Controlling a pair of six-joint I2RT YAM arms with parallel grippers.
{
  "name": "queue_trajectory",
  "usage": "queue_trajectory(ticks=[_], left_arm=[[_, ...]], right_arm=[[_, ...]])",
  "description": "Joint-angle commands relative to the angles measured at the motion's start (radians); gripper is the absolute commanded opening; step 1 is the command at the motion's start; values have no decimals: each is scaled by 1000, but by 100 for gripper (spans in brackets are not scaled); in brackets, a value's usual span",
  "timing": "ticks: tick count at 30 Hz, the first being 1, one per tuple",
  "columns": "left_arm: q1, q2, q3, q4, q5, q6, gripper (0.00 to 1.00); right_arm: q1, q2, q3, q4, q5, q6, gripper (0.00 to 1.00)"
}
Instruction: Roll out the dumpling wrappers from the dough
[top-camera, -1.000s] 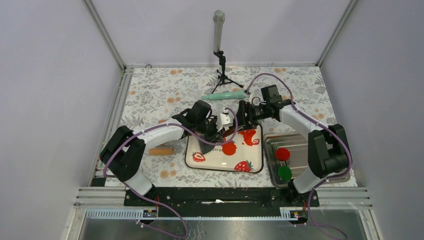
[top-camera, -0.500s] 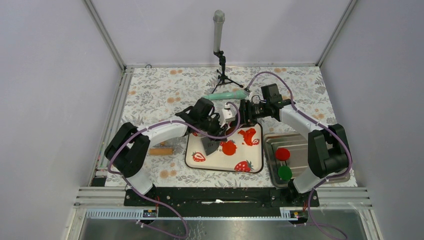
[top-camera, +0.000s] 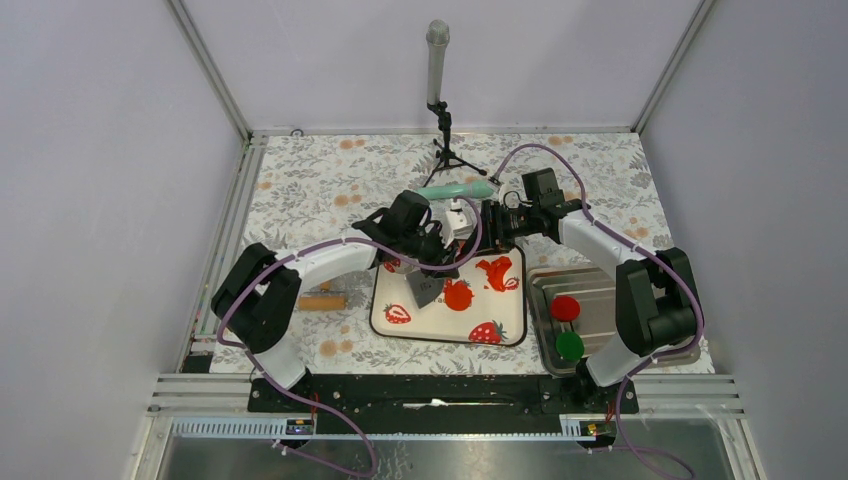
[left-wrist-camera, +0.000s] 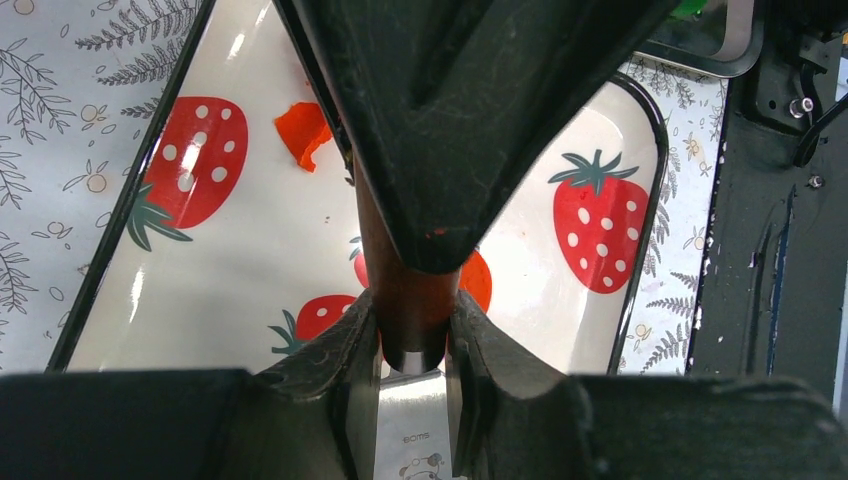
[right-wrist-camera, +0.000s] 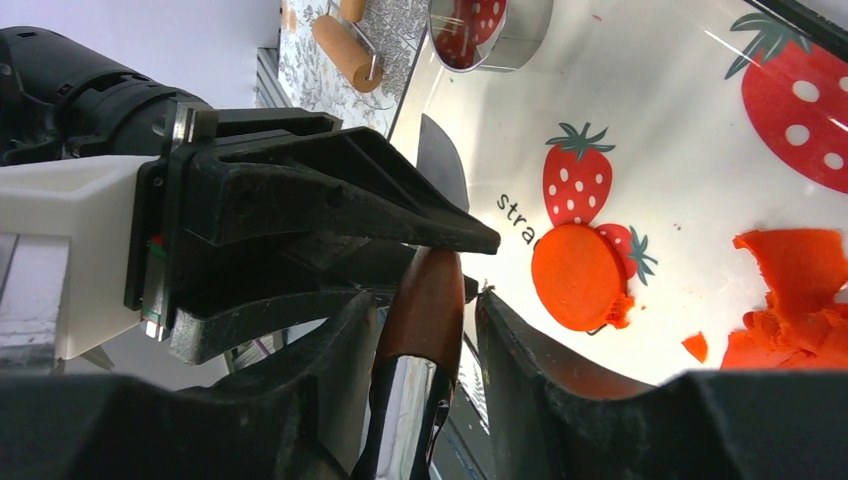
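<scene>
A round orange-red dumpling wrapper (top-camera: 459, 295) lies on the strawberry tray (top-camera: 440, 322); it also shows in the right wrist view (right-wrist-camera: 578, 277). Ragged dough (top-camera: 497, 273) lies to its right on the tray, and shows in the right wrist view (right-wrist-camera: 800, 290). A small scrap (left-wrist-camera: 303, 130) lies apart. My left gripper (top-camera: 432, 252) is shut on the brown handle of a metal-bladed tool (left-wrist-camera: 405, 300) above the tray. My right gripper (top-camera: 470, 226) faces it, open, with the handle (right-wrist-camera: 430, 300) between its fingers and a gap on each side.
A metal ring cutter (right-wrist-camera: 490, 30) stands on the tray's far end. A wooden roller (top-camera: 322, 301) lies left of the tray. A green rolling pin (top-camera: 450, 190) and a microphone stand (top-camera: 440, 110) are behind. A metal tray (top-camera: 600, 290) holds a crimson disc (top-camera: 565, 307) and a green disc (top-camera: 569, 346).
My left gripper has moved the tool only a little; its handle sits between the right gripper's fingers. The right arm has barely moved.
</scene>
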Motion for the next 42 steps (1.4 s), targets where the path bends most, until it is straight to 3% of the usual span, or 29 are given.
queue_trajectory(ticks=[1,5,7,8,10,12,17,22,25,30,42], left_arm=[[-7,-1,47,65,40,-22,0],[-12,-3,51,67,37,-30,0],[-14,-3,51,67,29,-35,0],[-14,-7,50,66,18,-40,6],[-13,-20,55,37,-14,-51,28],[-5,-55,60,-30,-19,-38,43],[58,-244,1,-120,-99,-115,56],[150,-354,-68,-246,-420,-381,60],[225,-378,-132,-288,-551,-446,61],[289,-283,-126,-300,-513,-466,54],[320,-124,-123,-316,-509,-512,44]], right_arm=[[10,-39,-4,7,25,-20,45],[10,-42,-9,15,39,-23,23],[10,-47,-12,13,53,-23,6],[9,-55,-10,2,68,-29,0],[2,-84,0,-35,84,-50,0],[-23,-114,12,-87,90,-81,0],[-147,-202,44,-252,114,-148,0],[-259,-269,98,-458,194,-282,0],[-267,-338,84,-530,291,-416,0],[-300,-433,3,-538,347,-453,0],[-313,-431,-79,-519,281,-510,0]])
